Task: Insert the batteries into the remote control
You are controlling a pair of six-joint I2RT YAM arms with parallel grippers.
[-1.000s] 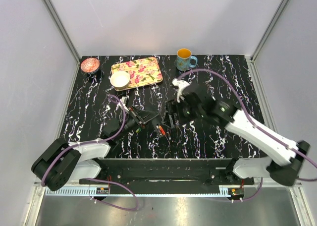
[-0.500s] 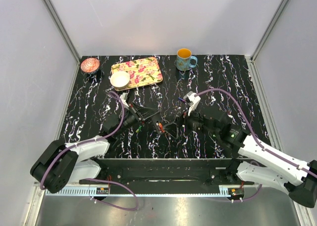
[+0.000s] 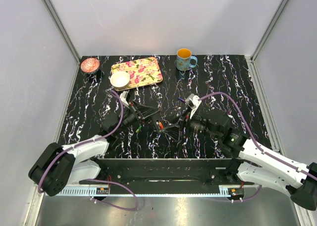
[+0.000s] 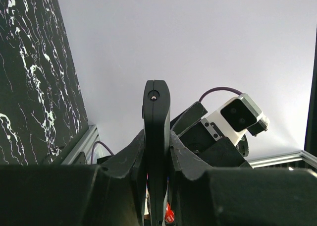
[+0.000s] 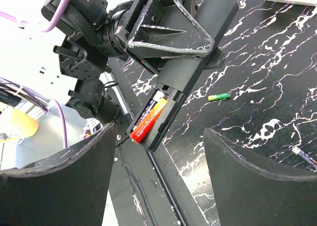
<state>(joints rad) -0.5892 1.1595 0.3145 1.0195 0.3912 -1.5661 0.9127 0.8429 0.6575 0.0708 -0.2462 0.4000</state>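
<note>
Remote control (image 5: 184,81) clamped in left claw (image 4: 157,159), right claw (image 5: 159,133) spread wide, orange-red battery (image 5: 146,122) partly hidden inside

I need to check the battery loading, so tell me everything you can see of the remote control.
The remote control is a slim, flat black bar, plastic by its look. The left gripper clamps it by its flat faces near the middle and holds it tilted. The battery bay at one end is open, with an orange-red battery lying in it. No cover shows.
</note>
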